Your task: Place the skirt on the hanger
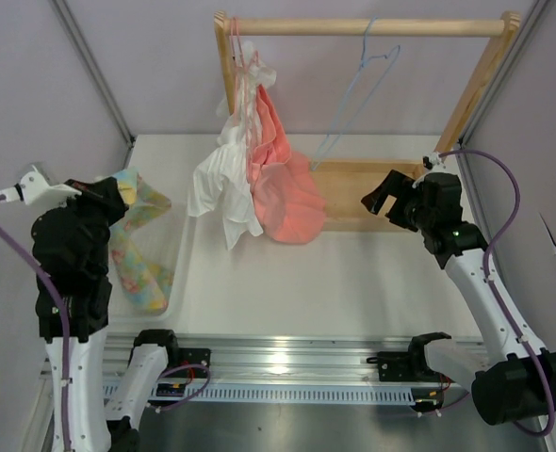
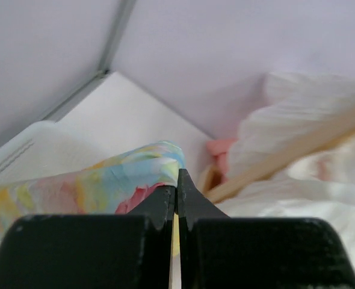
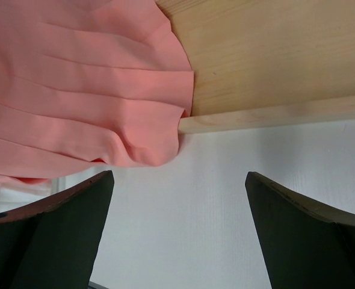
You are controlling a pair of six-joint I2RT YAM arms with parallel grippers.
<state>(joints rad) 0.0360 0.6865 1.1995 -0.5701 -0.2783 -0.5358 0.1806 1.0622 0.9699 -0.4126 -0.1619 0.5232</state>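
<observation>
The skirt point(image 1: 139, 243), pale yellow and light blue with pink flowers, hangs from my left gripper point(image 1: 120, 193) over a clear bin at the left. In the left wrist view the jaws are shut on the skirt's edge point(image 2: 135, 174), my left gripper point(image 2: 177, 183) pinching it. The light-blue wire hanger point(image 1: 358, 89) hangs on the wooden rail point(image 1: 367, 27) at the back, empty. My right gripper point(image 1: 380, 200) is open and empty above the table beside the rack's wooden base point(image 3: 274, 54); it shows wide open in the right wrist view point(image 3: 179, 192).
A salmon-pink garment point(image 1: 283, 184) and a white garment point(image 1: 220, 188) hang from pink hangers at the rail's left end. The pink cloth point(image 3: 75, 90) drapes onto the rack base. A clear plastic bin point(image 1: 170, 268) stands at the left.
</observation>
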